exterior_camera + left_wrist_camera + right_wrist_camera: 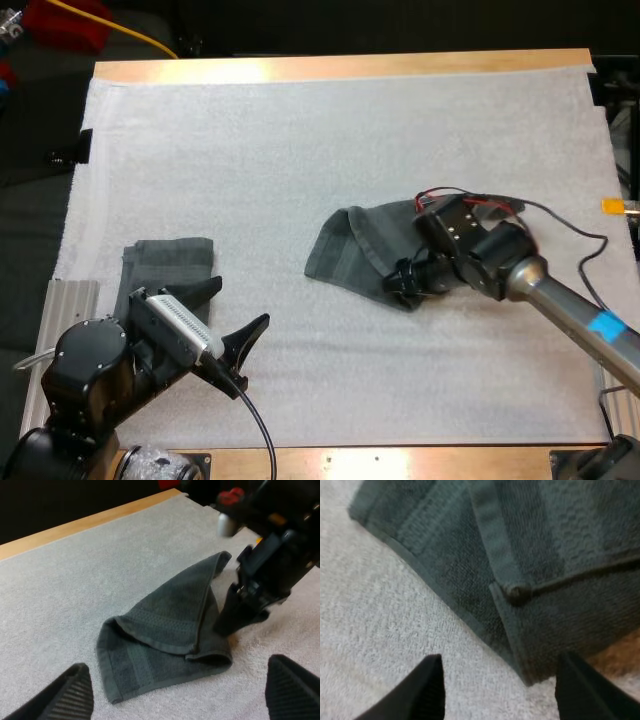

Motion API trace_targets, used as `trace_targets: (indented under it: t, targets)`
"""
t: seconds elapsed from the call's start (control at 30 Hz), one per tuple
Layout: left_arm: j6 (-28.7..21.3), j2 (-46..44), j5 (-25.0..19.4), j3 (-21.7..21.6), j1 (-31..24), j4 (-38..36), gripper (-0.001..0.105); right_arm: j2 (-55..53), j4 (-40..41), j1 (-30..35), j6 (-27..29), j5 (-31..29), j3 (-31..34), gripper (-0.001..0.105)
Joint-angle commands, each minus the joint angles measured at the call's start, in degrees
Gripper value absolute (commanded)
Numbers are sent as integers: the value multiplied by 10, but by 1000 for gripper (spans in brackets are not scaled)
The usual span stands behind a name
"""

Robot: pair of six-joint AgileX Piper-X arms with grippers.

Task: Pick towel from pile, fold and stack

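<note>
While right claw (398, 284) gapes over crumpled towel (350, 250), left claw (240, 302) spread empty, folded towel (170, 262) just beside

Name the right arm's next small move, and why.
Probably lower the right gripper onto the near corner of the crumpled towel and close. Its jaws stand open over that corner, gripping nothing; the towel lies loosely doubled on the mat, not yet folded flat. The left gripper is open by the folded towel.

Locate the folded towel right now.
In the high view the folded towel lies on the left side of the mat, just beyond my left gripper, well apart from the crumpled towel at my right gripper.
</note>
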State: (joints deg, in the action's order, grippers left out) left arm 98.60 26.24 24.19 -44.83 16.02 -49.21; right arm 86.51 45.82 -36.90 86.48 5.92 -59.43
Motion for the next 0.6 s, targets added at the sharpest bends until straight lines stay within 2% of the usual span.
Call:
trace_targets:
  t: [0.0,0.57]
  targets:
    - [5,2,-4,-3,3,3,69,6,-9,-2,-10,7,-1,48]
    - [5,2,-4,-3,3,2,69,106,-104,-2,-159,21,-1,48]
